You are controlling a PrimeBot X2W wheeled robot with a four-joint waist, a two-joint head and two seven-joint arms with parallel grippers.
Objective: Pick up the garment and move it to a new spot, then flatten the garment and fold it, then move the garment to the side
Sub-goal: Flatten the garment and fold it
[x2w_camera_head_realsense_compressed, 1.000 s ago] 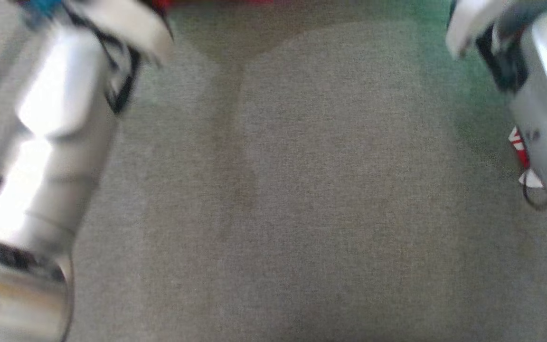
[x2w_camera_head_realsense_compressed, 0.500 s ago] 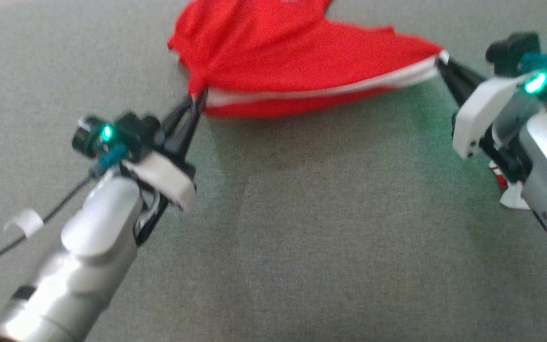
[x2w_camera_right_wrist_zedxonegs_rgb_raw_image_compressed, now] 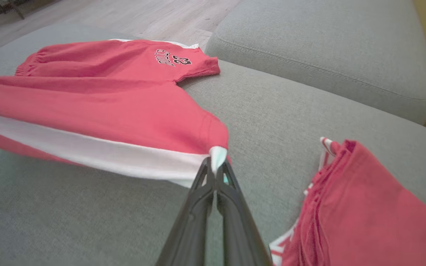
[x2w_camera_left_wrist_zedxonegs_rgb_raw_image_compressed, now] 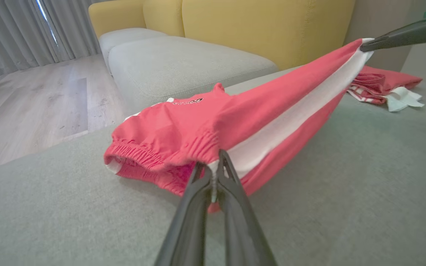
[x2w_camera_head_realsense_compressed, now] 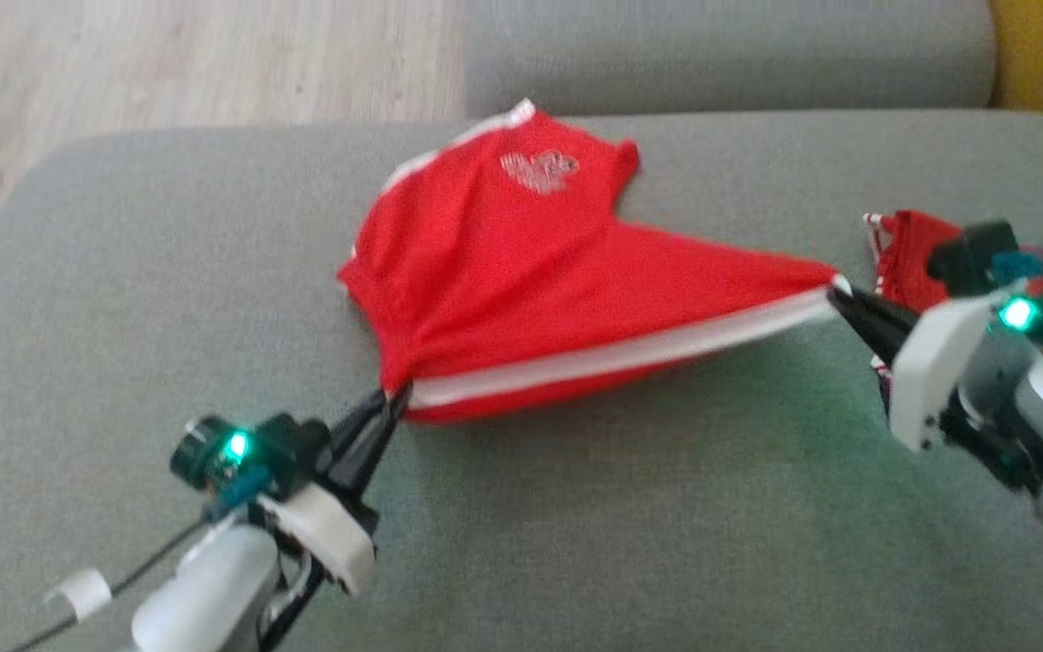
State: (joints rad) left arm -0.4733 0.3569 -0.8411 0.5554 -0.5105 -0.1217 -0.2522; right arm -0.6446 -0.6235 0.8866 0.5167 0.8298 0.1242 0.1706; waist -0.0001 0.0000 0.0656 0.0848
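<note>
- Garment (x2w_camera_head_realsense_compressed: pixel 521 272): red shorts with a white side stripe (x2w_camera_head_realsense_compressed: pixel 612 358). It lies on the far half of the grey sofa cushion (x2w_camera_head_realsense_compressed: pixel 576 543), about midway between the left and right edges. The printed leg rests flat toward the far edge.
- Left pincer (x2w_camera_head_realsense_compressed: pixel 392 403): clenched on the waistband end of the stripe, low over the cushion.
- Right pincer (x2w_camera_head_realsense_compressed: pixel 838 294): clenched on the hem end of the stripe, held off the cushion.
- Key relation: the stripe edge is the long axis, strung taut left to right between the two pincers. Most loose cloth lies beyond that line, toward the far edge. Each arm holds its own end, so neither is nearer.
- Judgement: flattening likely calls for drawing this edge evenly toward the near edge.
- Second red garment (x2w_camera_head_realsense_compressed: pixel 906 254): folded near the right edge, just beside the right pincer. It is a snag risk.
</note>
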